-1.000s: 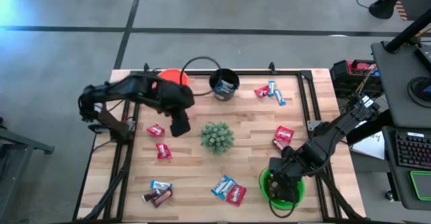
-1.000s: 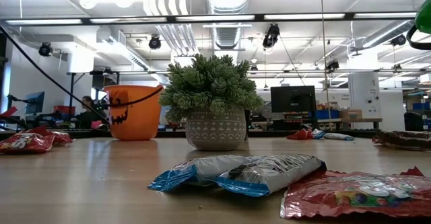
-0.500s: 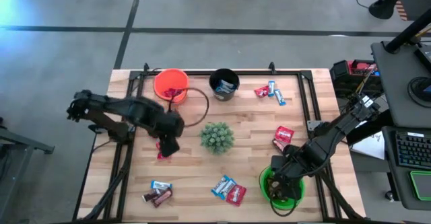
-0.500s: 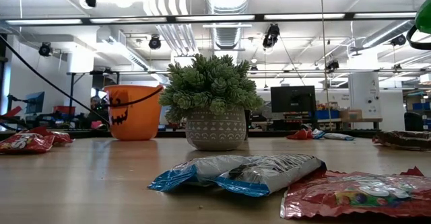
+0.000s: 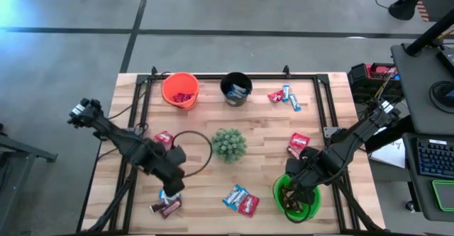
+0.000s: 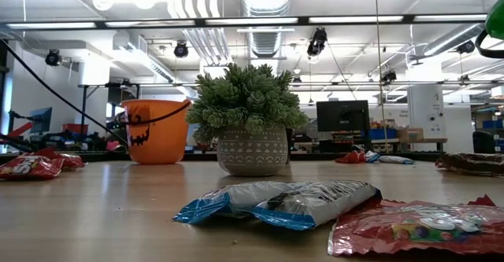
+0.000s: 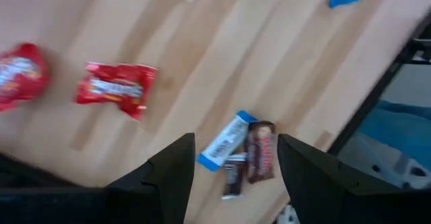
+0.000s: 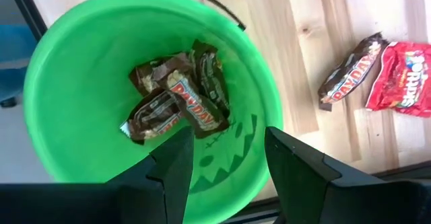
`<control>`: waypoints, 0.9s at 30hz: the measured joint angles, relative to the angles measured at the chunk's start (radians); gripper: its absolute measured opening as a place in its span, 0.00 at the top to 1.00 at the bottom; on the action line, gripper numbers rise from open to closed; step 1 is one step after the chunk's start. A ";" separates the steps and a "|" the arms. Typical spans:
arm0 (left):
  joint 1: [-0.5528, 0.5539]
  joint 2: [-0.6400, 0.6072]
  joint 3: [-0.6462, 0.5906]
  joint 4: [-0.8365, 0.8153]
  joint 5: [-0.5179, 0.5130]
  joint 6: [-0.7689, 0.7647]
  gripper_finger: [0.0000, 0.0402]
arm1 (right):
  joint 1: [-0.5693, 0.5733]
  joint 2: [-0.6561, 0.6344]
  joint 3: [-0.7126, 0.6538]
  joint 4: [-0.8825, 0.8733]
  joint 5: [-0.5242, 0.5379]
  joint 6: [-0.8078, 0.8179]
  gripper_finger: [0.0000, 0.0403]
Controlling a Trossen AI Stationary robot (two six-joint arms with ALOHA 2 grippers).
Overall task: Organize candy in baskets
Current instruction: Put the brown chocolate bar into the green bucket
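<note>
The blue bar (image 7: 223, 140) and two brown bars (image 7: 259, 161) lie touching in a small cluster near the table's (image 5: 213, 186) front-left corner, directly ahead of my left gripper (image 7: 236, 183), whose jaws stand open and empty. The brown bar's long axis runs roughly in line with my approach, the blue one slanted across it. My right gripper (image 8: 227, 177) hangs open over the green bucket (image 8: 74, 62), far from this cluster, so I judge the left arm takes it.

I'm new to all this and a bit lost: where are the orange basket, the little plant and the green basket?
orange basket (image 5: 179, 91): high view, on its rim.
plant (image 5: 228, 144): high view, middle of its leaves.
green basket (image 8: 74, 83): right wrist view, bare inner wall.
</note>
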 joint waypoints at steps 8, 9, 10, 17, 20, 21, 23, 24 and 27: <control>-0.107 0.013 -0.124 0.166 0.003 -0.156 0.52 | -0.004 -0.001 0.000 0.000 0.003 0.003 0.57; -0.118 0.018 -0.135 0.179 0.003 -0.174 0.52 | -0.004 -0.001 0.000 -0.001 0.002 0.003 0.57; -0.130 0.023 -0.144 0.190 0.003 -0.192 0.52 | -0.004 -0.001 0.000 -0.001 0.002 0.008 0.57; -0.204 0.103 -0.146 0.232 0.031 -0.236 0.52 | -0.011 -0.001 0.008 0.000 0.003 0.011 0.57; -0.226 0.148 -0.136 0.239 0.033 -0.232 0.52 | -0.017 -0.001 0.011 -0.001 0.003 0.014 0.57; -0.231 0.165 -0.134 0.240 0.039 -0.224 0.52 | -0.020 -0.001 0.012 -0.001 0.002 0.015 0.57; -0.240 0.197 -0.133 0.239 0.063 -0.215 0.52 | -0.021 -0.001 0.015 -0.001 0.003 0.019 0.57; -0.245 0.212 -0.132 0.241 0.077 -0.211 0.52 | -0.021 -0.001 0.016 -0.002 0.003 0.023 0.57; -0.257 0.242 -0.132 0.264 0.104 -0.201 0.52 | -0.021 -0.001 0.033 -0.017 0.002 0.037 0.57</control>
